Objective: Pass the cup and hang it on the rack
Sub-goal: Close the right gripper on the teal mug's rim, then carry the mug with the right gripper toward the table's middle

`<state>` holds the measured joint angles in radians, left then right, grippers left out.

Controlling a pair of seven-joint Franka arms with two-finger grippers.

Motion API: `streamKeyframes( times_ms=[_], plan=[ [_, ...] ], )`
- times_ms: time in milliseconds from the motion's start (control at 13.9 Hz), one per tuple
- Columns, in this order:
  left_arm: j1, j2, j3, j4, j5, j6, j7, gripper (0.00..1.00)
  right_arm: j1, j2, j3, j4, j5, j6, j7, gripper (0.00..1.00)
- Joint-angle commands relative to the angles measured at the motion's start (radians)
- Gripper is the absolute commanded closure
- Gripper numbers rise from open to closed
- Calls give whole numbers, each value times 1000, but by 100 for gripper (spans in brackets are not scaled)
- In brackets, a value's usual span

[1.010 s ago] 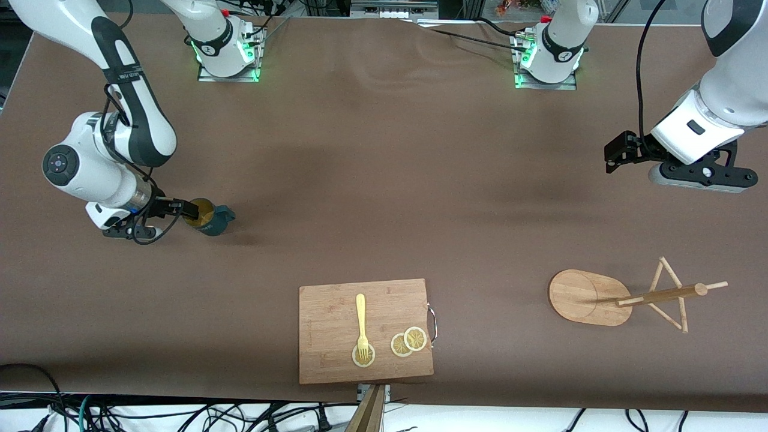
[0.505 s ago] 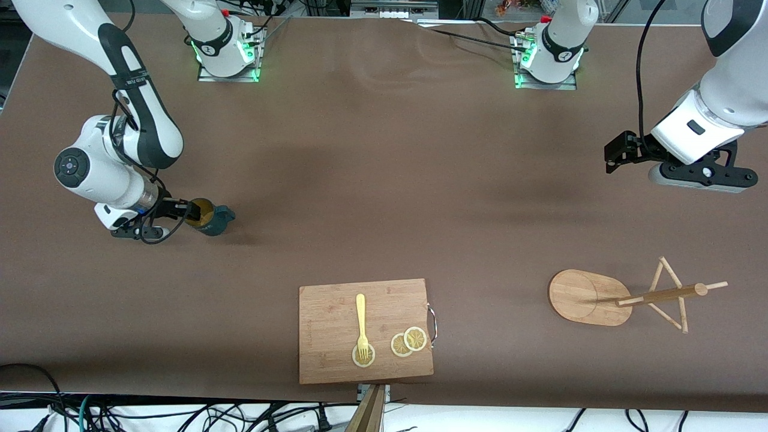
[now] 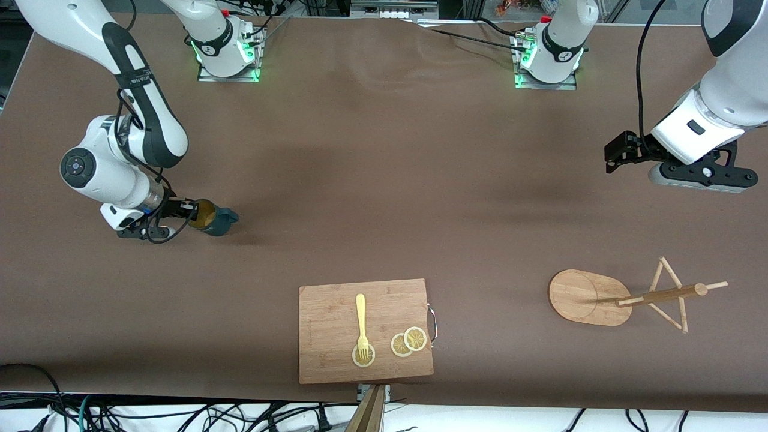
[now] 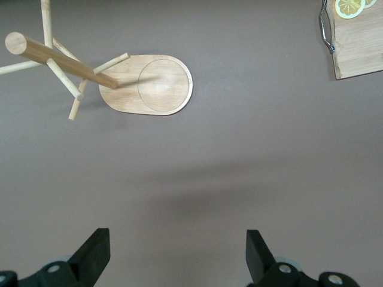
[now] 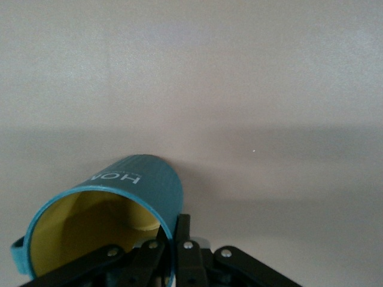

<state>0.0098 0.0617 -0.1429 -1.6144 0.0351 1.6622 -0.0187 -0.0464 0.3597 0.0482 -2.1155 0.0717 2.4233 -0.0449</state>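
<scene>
The dark teal cup (image 3: 211, 219) with a yellowish inside is at the right arm's end of the table. My right gripper (image 3: 191, 211) is shut on its rim, one finger inside and one outside. In the right wrist view the cup (image 5: 125, 197) is tilted and the gripper (image 5: 175, 236) pinches its wall. The wooden rack (image 3: 624, 296) stands at the left arm's end, nearer the front camera; it also shows in the left wrist view (image 4: 143, 84). My left gripper (image 3: 618, 153) waits open and empty over bare table, its gripper (image 4: 178, 251) shows wide apart fingers.
A wooden cutting board (image 3: 365, 330) with a yellow fork (image 3: 361, 324) and lemon slices (image 3: 408, 342) lies near the table's front edge. The brown table (image 3: 384, 180) is bare between the arms.
The right arm has shifted slightly toward the table's middle with the cup in its gripper. The left arm has not moved.
</scene>
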Motion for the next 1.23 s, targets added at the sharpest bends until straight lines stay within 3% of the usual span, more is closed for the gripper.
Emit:
streamKeyframes(
  times_ms=[0,361,721,1154],
  plan=[
    [3,3,-3,21,12,-24,-10,0,-3,-5,12,43,13,-15,-13,100],
    [3,3,0,19,12,-22,-9,0,63,25,68,242,23,-190,93,100],
    [7,3,5,16,11,-22,-3,0,248,105,68,373,27,-187,427,100],
    [21,4,3,13,8,-24,2,0,480,289,68,626,19,-181,810,100]
  ],
)
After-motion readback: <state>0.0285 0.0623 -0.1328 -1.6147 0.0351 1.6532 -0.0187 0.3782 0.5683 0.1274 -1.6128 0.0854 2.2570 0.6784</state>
